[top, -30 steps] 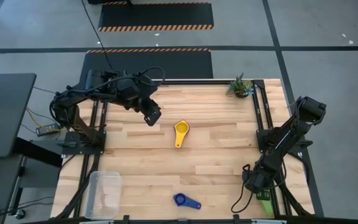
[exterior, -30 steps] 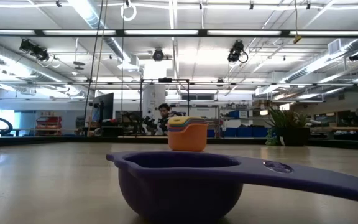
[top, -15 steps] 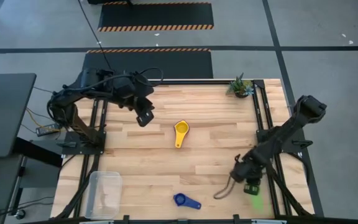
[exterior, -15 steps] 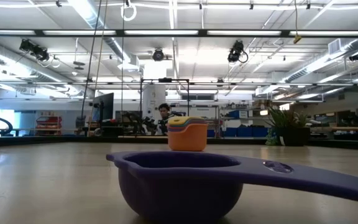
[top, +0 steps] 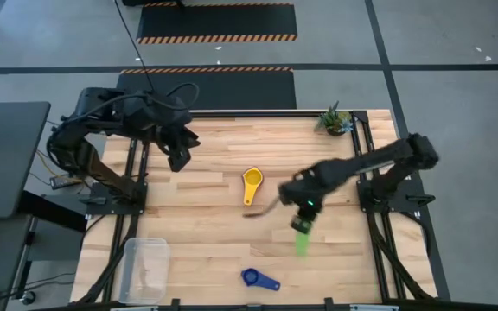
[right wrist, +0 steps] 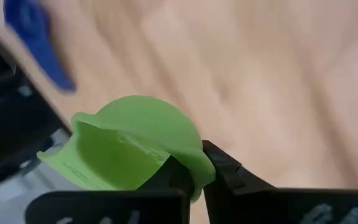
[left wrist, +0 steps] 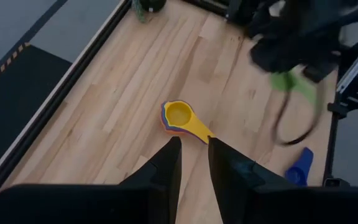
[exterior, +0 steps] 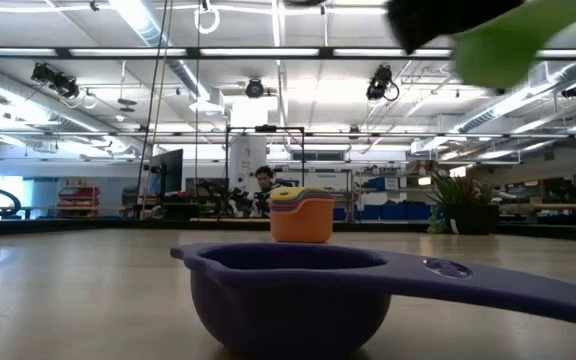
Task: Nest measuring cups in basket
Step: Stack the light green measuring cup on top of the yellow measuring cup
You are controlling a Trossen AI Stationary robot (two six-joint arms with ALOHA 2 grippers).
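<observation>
A stack of nested measuring cups, its yellow cup on top, stands near the table's middle and shows too in the left wrist view and the low view. A dark blue cup rests on its bottom at the near edge. The clear basket stands at the near left corner. My right gripper hangs over the table right of the stack, shut on a green cup. My left gripper is held high by the far left, its fingers a narrow gap apart with nothing between them. My right gripper pinches the green cup's edge between its two fingers; the fingers hide whether that is wall or handle. The fingers slant steeply down from above. The cup sticks out beyond the fingertips, tilted and lifted clear of the table.
A small potted plant stands at the far right corner. Bare wood lies between the stack, the blue cup and the basket. A loose cable hangs from the right arm above the table.
My right gripper has swung from the near right corner up and toward the table's middle, carrying the green cup clear of the table. My left gripper has drawn back toward the left edge and risen a little. Stack, blue cup and basket have stayed put.
</observation>
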